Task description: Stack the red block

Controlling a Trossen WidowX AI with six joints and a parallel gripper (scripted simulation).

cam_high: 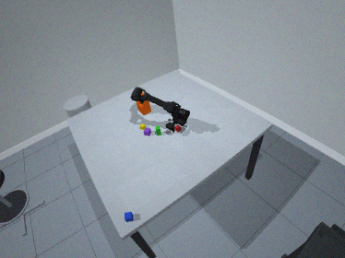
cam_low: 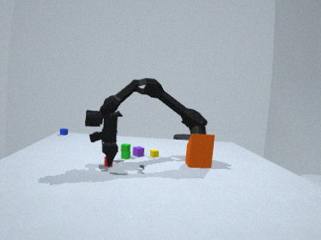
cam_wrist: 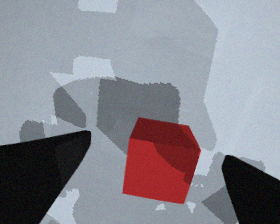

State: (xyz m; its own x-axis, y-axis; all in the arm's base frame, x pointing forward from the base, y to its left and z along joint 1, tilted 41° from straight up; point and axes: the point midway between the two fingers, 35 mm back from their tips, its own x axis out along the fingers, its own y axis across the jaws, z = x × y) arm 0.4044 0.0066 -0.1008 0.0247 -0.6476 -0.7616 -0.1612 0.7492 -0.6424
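The red block (cam_high: 178, 128) (cam_low: 106, 162) (cam_wrist: 161, 167) sits on the table, turned slightly in the wrist view. My gripper (cam_high: 175, 127) (cam_low: 110, 165) (cam_wrist: 157, 150) is open and low over the table. Its fingertips stand on either side of the red block, with a gap on each side in the wrist view. In the exterior view a finger partly hides the block. The green tower (cam_high: 158, 131) (cam_low: 125, 151) is two green blocks stacked upright, a short way from the red block. It does not show in the wrist view.
A purple block (cam_high: 147, 132) (cam_low: 138, 151) and a yellow block (cam_high: 143, 126) (cam_low: 154, 153) are beyond the tower. A tall orange box (cam_high: 144, 107) (cam_low: 201, 151) stands near the arm's base. A blue block (cam_high: 128, 216) (cam_low: 63, 131) is near a far table corner.
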